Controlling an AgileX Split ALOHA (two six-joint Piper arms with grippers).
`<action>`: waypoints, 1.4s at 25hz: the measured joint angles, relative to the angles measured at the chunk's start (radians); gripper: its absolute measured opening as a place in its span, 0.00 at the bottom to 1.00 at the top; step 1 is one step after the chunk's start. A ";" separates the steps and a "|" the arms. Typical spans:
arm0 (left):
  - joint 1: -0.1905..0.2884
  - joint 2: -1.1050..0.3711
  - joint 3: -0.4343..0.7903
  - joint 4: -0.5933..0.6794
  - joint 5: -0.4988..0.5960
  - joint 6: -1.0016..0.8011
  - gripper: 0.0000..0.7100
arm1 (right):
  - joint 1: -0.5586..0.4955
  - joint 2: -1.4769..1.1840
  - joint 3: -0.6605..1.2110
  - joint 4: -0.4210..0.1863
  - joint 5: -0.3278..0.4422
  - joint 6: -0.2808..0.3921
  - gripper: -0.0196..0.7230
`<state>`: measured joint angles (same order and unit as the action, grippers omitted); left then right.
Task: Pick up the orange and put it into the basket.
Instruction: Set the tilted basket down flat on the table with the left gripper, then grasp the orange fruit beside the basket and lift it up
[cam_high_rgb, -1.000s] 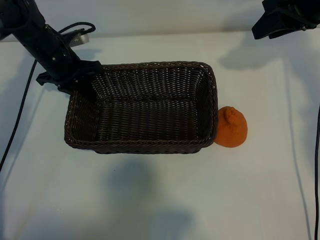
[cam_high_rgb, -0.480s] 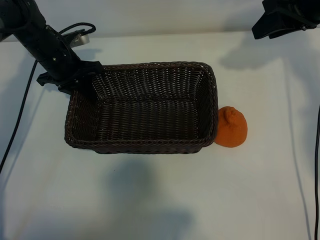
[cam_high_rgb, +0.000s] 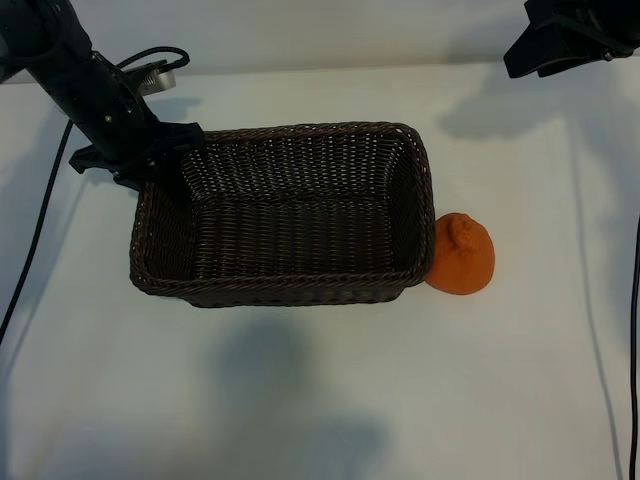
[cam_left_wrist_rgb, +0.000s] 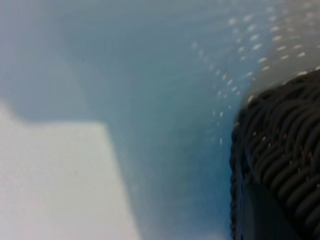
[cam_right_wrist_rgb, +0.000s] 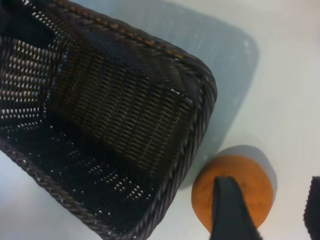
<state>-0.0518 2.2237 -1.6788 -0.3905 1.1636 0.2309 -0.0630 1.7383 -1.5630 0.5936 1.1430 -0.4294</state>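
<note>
The orange (cam_high_rgb: 462, 255) lies on the white table against the right end of the dark wicker basket (cam_high_rgb: 283, 292). In the right wrist view the orange (cam_right_wrist_rgb: 250, 175) shows below, partly behind one black finger (cam_right_wrist_rgb: 227, 210). My right gripper (cam_right_wrist_rgb: 272, 215) hangs open high above the far right of the table (cam_high_rgb: 545, 50), well away from the orange. My left gripper (cam_high_rgb: 165, 150) sits at the basket's far left corner, shut on the rim. The left wrist view shows only the basket's weave (cam_left_wrist_rgb: 280, 150) close up beside shaded table.
Black cables (cam_high_rgb: 35, 240) trail along the left side of the table, and another (cam_high_rgb: 632, 330) runs down the right edge. White tabletop (cam_high_rgb: 320, 400) lies open in front of the basket and to the right of the orange.
The left arm and the basket have hardly moved. The orange and the right arm have stayed where they were.
</note>
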 joint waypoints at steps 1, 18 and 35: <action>0.000 0.000 0.000 0.000 0.000 0.000 0.26 | 0.000 0.000 0.000 0.000 0.000 0.000 0.53; 0.000 0.003 -0.060 0.026 0.000 0.001 0.65 | 0.000 0.000 0.000 0.000 -0.002 0.001 0.53; 0.012 -0.047 -0.060 0.027 0.012 -0.003 0.71 | 0.000 0.000 0.000 0.000 -0.002 0.001 0.53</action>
<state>-0.0403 2.1769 -1.7384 -0.3634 1.1758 0.2278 -0.0630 1.7383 -1.5630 0.5936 1.1412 -0.4283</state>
